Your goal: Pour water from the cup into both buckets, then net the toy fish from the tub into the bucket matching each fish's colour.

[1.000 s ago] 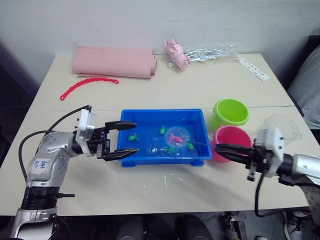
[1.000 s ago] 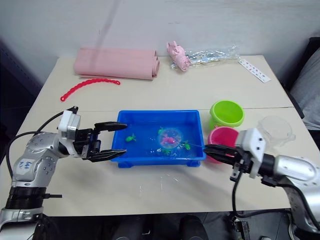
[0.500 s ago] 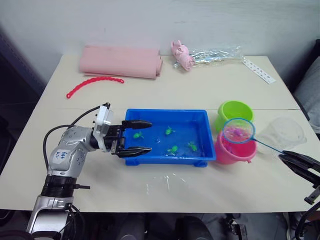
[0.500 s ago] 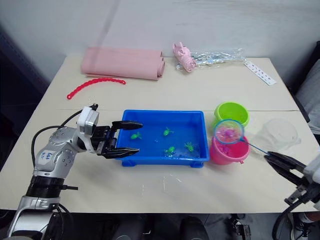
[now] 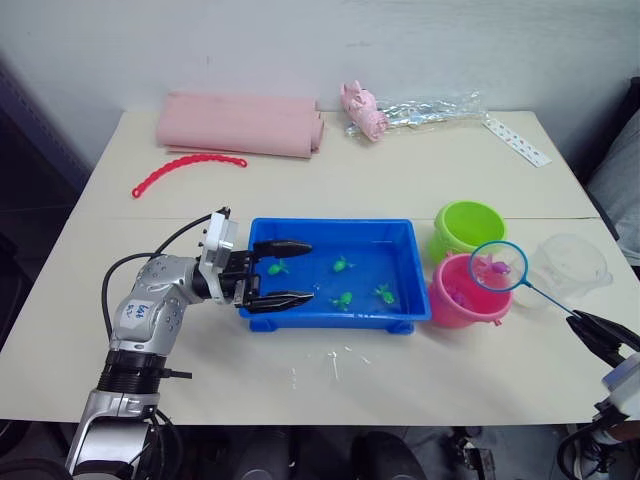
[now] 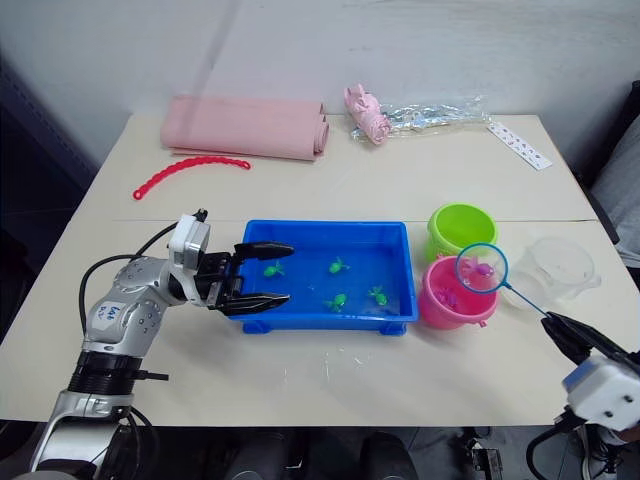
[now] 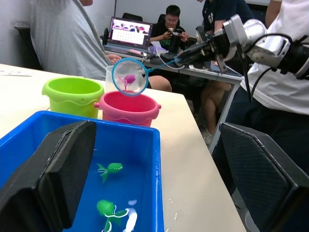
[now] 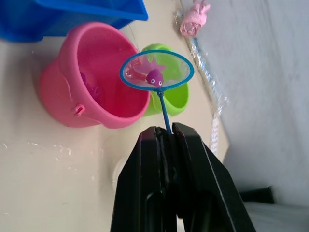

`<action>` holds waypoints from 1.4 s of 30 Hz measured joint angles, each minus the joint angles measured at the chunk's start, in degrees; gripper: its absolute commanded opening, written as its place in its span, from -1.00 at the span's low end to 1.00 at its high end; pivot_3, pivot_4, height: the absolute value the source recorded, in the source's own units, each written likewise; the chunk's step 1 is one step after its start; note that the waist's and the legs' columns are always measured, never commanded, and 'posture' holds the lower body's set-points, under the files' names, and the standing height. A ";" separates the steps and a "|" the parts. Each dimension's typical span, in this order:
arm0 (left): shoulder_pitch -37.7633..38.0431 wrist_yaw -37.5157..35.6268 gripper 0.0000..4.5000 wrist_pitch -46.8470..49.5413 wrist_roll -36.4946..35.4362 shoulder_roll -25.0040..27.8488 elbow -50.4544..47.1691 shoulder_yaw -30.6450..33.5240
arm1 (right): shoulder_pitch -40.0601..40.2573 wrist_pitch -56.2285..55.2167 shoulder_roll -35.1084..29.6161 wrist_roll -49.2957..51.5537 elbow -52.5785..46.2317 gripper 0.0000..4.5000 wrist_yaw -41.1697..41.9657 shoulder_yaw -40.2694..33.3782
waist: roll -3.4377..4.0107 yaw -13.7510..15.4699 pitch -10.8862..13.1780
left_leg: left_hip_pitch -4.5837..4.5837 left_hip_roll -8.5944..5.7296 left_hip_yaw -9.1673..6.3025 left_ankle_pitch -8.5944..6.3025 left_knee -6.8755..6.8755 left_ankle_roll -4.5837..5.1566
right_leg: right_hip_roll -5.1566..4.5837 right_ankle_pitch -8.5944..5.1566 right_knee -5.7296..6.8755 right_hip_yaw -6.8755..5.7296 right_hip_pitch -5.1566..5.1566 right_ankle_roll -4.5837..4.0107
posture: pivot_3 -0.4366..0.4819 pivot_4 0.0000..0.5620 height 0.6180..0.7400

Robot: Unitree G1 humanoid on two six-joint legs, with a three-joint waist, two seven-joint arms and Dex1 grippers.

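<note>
The tub (image 5: pixel 330 315) lies in the middle of the table (image 5: pixel 400 180). Right of it stand two buckets (image 5: pixel 463 226), one behind the other. The net (image 5: pixel 497 266) is above the front bucket (image 5: pixel 455 305), and the cup (image 5: pixel 572 263) is further right.

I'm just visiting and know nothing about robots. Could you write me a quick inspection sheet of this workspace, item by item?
Surface: beige table, small wet spots near the front edge.
Job's things: blue tub holding water and four green fish; green bucket; pink bucket with pink fish inside; clear cup upright beside them; net carrying one pink fish above the pink bucket.
Clutter: folded pink cloth, red bead chain, pink toy, clear plastic wrap, white strip.
Grippers: left gripper open over the tub's left end; right gripper shut on the net's handle.
Cables: black cable along the left arm.
Surroundings: seated people and a laptop in the left wrist view.
</note>
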 measured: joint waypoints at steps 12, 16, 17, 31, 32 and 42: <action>-0.34 1.23 0.98 -0.02 0.17 -1.64 0.02 -0.01 | 2.49 -15.44 1.96 -24.78 1.95 -1.00 -17.91 -2.94 | 0.02 -0.07 -0.01 | 0.02 0.00 -0.01 0.04 -0.01 -0.07 | 0.02 0.00 0.01 0.05 0.00 -0.01 | -0.05 -0.47 1.00; -0.30 1.36 0.98 -0.02 0.17 -2.10 0.01 -0.02 | 2.83 -13.71 2.10 -26.33 1.87 -1.00 -20.95 -2.92 | 0.03 -0.08 -0.02 | 0.02 0.00 -0.01 0.04 -0.01 -0.08 | 0.02 -0.01 0.01 0.06 0.00 -0.01 | -0.05 -0.47 1.00; -0.21 1.48 0.98 -0.02 0.17 -2.14 -0.02 -0.02 | 2.92 -13.17 2.10 -26.65 1.79 -1.00 -21.70 -2.91 | 0.03 -0.08 -0.02 | 0.02 0.00 -0.01 0.04 -0.01 -0.08 | 0.02 -0.01 0.01 0.06 0.00 -0.01 | -0.05 -0.47 1.00; 0.52 2.02 0.98 -0.08 0.18 -2.24 -0.04 0.03 | 2.19 -11.49 -1.92 -29.90 1.78 -1.00 -25.80 2.19 | 0.04 -0.14 -0.02 | 0.05 0.01 -0.02 0.07 0.00 -0.08 | 0.04 -0.01 0.14 0.08 -0.01 -0.02 | -0.05 -0.47 1.00; 0.52 2.34 0.98 -0.11 0.18 -2.24 -0.06 0.08 | 1.77 -11.22 -1.92 -30.52 1.79 -1.00 -26.21 3.69 | 0.07 -0.13 -0.03 | 0.04 0.00 -0.02 0.07 0.01 -0.07 | 0.02 -0.01 0.17 0.09 -0.02 -0.02 | -0.05 -0.47 1.00; 0.89 4.07 0.98 -0.14 0.17 -2.22 -0.67 0.42 | 1.82 -7.30 -3.94 -21.34 1.71 -1.00 -26.74 4.20 | 0.07 -0.16 -0.04 | 0.04 -0.01 -0.01 0.09 0.06 -0.05 | 0.01 -0.01 0.25 0.09 -0.02 -0.02 | -0.05 -0.47 1.00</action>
